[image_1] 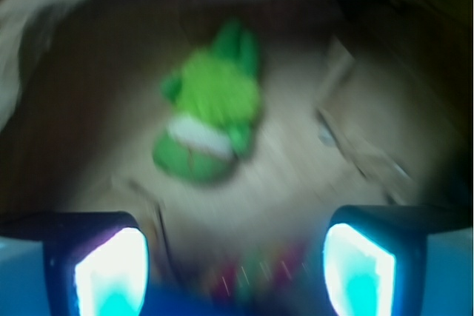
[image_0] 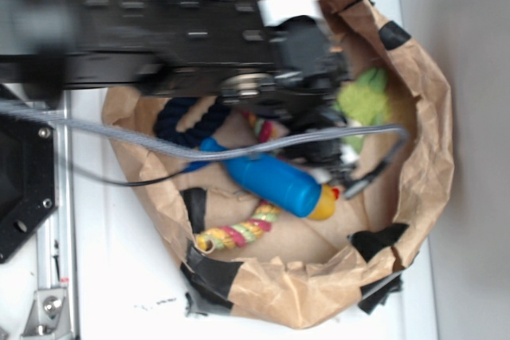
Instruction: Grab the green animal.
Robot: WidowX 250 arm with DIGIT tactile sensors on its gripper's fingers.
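The green animal (image_0: 366, 99) is a fuzzy lime-green plush lying inside the brown paper bag (image_0: 426, 173), near its right wall. In the wrist view the green animal (image_1: 211, 109) lies on the bag floor ahead of my gripper (image_1: 235, 271), with a white band across its face. The gripper (image_0: 331, 137) hovers over the bag just left of the plush, not touching it. Its two pads (image_1: 111, 275) stand wide apart with nothing between them. The wrist view is blurred.
A blue bottle-shaped toy with a yellow end (image_0: 279, 185) lies in the bag's middle. A multicoloured rope toy (image_0: 239, 232) and a dark blue rope (image_0: 191, 121) lie beside it. A grey cable (image_0: 159, 142) crosses over the bag. Black tape patches (image_0: 215, 272) mark the bag's rim.
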